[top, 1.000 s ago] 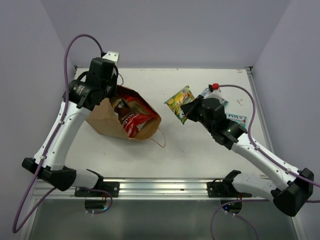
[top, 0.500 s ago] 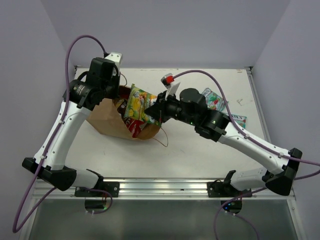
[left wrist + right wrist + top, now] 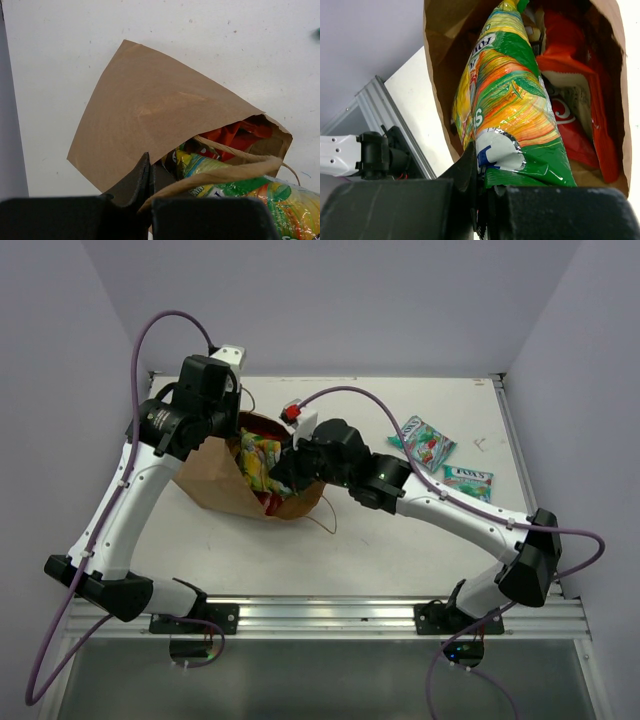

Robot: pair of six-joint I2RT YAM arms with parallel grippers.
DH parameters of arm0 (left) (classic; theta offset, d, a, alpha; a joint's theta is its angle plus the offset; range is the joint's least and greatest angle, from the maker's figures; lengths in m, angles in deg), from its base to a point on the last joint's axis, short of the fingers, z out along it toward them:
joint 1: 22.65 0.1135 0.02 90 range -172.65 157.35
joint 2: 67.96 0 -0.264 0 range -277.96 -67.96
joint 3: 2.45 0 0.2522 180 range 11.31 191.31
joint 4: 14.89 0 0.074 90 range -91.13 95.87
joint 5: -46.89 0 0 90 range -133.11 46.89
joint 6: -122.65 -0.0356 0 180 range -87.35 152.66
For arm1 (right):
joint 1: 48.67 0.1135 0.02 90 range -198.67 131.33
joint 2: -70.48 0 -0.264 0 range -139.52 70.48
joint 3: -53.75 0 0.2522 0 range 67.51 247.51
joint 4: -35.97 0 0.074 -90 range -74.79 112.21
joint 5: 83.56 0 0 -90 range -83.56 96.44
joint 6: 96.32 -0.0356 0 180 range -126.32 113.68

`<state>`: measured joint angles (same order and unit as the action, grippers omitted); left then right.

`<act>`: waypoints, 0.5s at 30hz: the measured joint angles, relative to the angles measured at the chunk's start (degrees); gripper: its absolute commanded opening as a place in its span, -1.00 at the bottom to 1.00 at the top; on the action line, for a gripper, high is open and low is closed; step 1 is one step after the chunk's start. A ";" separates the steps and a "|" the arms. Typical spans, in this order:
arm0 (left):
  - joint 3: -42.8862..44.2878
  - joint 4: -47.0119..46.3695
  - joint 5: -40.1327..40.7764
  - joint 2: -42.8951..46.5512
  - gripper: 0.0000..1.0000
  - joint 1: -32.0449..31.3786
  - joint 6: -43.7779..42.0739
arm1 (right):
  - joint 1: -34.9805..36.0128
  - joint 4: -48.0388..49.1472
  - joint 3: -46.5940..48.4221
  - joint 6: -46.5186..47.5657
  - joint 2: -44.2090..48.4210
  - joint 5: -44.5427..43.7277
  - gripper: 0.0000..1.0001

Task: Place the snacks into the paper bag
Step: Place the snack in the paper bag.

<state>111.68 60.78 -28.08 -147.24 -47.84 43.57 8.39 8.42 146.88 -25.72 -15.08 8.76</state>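
Observation:
The brown paper bag [image 3: 210,485] lies on its side at the left of the table, its mouth facing right. My left gripper [image 3: 146,176] is shut on the bag's upper rim [image 3: 165,120] and holds the mouth open. My right gripper [image 3: 482,200] is shut on the bottom end of the green multicoloured candy bag [image 3: 512,95], which reaches well into the mouth [image 3: 256,455]. Red and orange snack packets [image 3: 575,125] lie inside beside it. Two teal packets [image 3: 426,441] [image 3: 468,479] lie on the table at the right.
One twisted handle loop [image 3: 324,521] of the bag trails onto the table in front of the mouth. The right arm stretches across the middle of the table. Grey walls close the back and both sides.
My right arm has carried the green candy bag leftward from mid-table into the mouth of the paper bag. The left arm and the bag have not moved.

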 measured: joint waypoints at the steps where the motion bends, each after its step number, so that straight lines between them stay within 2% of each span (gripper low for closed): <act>1: 0.00 0.00 -0.04 0.00 -1.00 0.00 0.00 | 0.00 0.00 0.74 0.07 -0.59 -0.07 -1.00; 8: -0.35 -0.07 -0.37 0.00 -1.00 0.00 0.02 | 0.00 0.39 5.55 -1.88 -4.26 -1.25 -1.00; 15: -0.66 -0.15 -0.59 0.00 -1.00 0.00 0.02 | -0.02 1.84 7.56 -12.02 -7.15 -1.79 -1.00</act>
<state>111.03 60.63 -28.67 -147.24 -47.84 43.59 8.37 10.26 154.44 -37.74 -22.23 6.97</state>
